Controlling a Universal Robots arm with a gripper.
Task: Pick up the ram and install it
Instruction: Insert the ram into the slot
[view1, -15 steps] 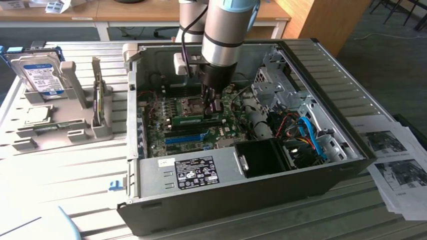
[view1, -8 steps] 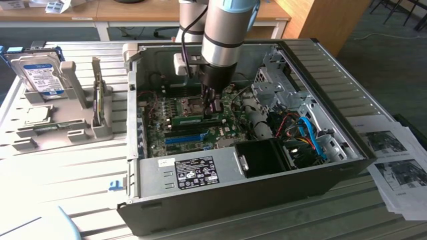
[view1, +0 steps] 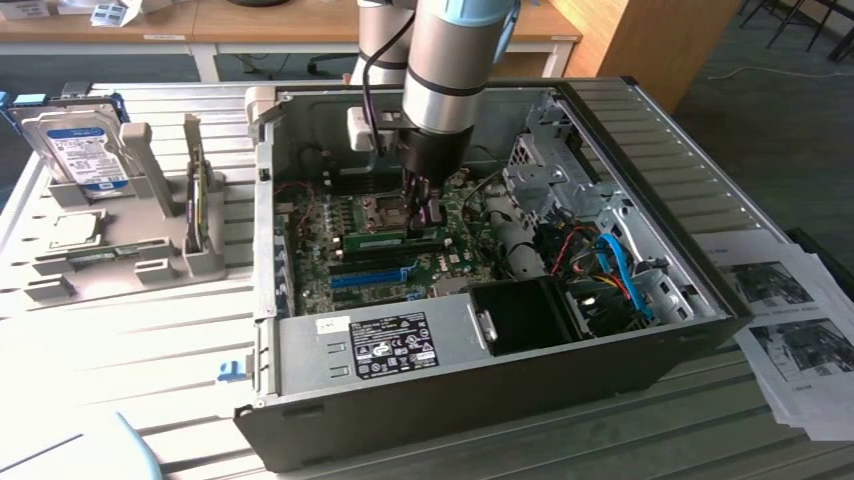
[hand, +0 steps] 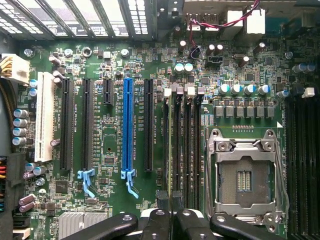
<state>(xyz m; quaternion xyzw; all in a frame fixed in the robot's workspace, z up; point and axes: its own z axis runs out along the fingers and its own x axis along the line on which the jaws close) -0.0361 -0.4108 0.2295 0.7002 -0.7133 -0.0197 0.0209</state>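
The jaws are pressed together, down inside the open computer case (view1: 441, 385) on the tabletop (view1: 134, 330). The ram (view1: 378, 240) stands on edge on the motherboard (hand: 110, 150), running from just under the jaws toward 9 o'clock in the exterior view. Whether they pinch it I cannot tell.
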